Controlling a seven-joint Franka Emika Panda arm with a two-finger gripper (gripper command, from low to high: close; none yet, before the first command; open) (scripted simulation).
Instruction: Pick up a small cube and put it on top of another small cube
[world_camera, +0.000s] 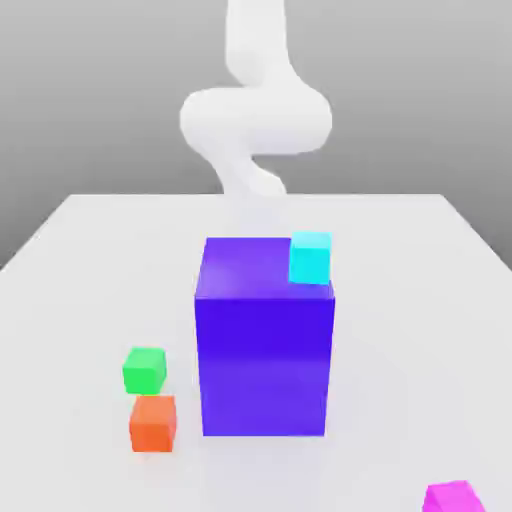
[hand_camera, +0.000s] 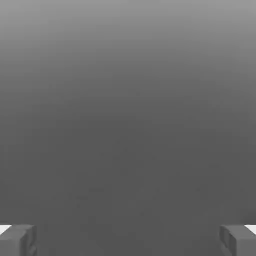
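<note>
Pick-and-place status: nothing done yet, AFAICT. The magenta cube (world_camera: 453, 497), i.e. the one to move, is low at the exterior view's right, partly cut off by the bottom edge, w/ no gripper at it. No small cube sits atop another small cube, so the stack = 0 of 1.

Gripper (hand_camera: 128, 240): fingers wide apart in the hand view, nothing btwn them, so no grasp. Hand view bkgd is plain grey, no cube ahead of it; prob. not aimed at the work yet. Robot arm (world_camera: 256, 120) is up top centre of the exterior view, beyond the big blue-purple block (world_camera: 264, 365), which stands mid-frame on the white table (world_camera: 70, 320).

Other cubes: cyan cube (world_camera: 310, 258) looks to be on the block's top, nr its front corner toward the exterior view's right. Doesn't count as done, since the block isn't a small cube. Green cube (world_camera: 145, 371) & orange cube (world_camera: 153, 424) are at the exterior view's left, lower half, orange just nearer the cam; can't tell if they touch. Both look upright on the table.

Left to do, i.e. basically all of it: reach round/over the block, get down to the magenta cube, close, lift, carry, set on another small cube, let go, back off. Which cube is the base = unclear from the task. Main risk IMO: clipping the tall block or knocking the cyan cube off en route.
</note>
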